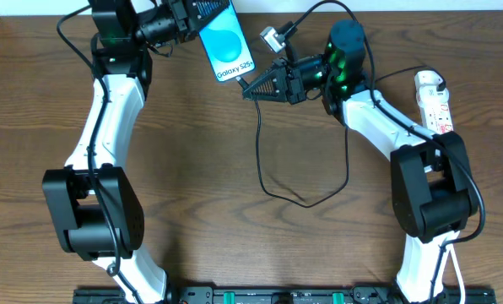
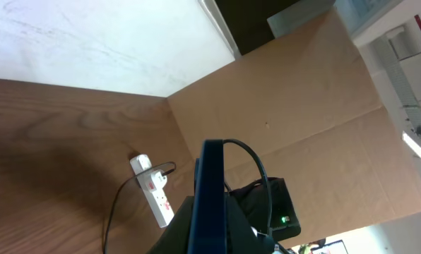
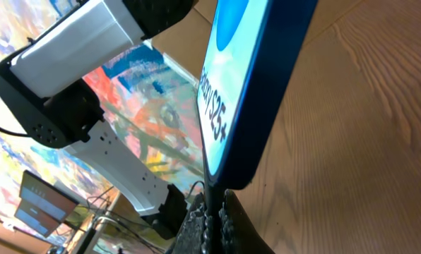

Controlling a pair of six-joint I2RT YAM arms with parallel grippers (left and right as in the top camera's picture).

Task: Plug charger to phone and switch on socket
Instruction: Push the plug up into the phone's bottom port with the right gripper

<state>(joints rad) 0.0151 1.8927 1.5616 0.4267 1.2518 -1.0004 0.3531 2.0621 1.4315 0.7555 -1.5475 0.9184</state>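
My left gripper (image 1: 194, 19) is shut on the phone (image 1: 222, 44) and holds it up off the table at the back, blue screen and "Galaxy" text showing. Seen edge-on, the phone (image 2: 212, 197) stands between the left jaws (image 2: 212, 236). My right gripper (image 1: 253, 86) is shut on the charger plug tip (image 3: 212, 204), which touches the phone's lower end (image 3: 228, 176). The black cable (image 1: 273, 181) loops over the table towards the white socket strip (image 1: 435, 101) at the right, also in the left wrist view (image 2: 154, 189). The adapter sits in the strip.
A small silver-and-black part (image 1: 273, 37) on a cable sits beside the right arm's wrist. Brown cardboard walls stand at the table's sides. The right arm's base link (image 1: 429, 181) stands in front of the socket strip.
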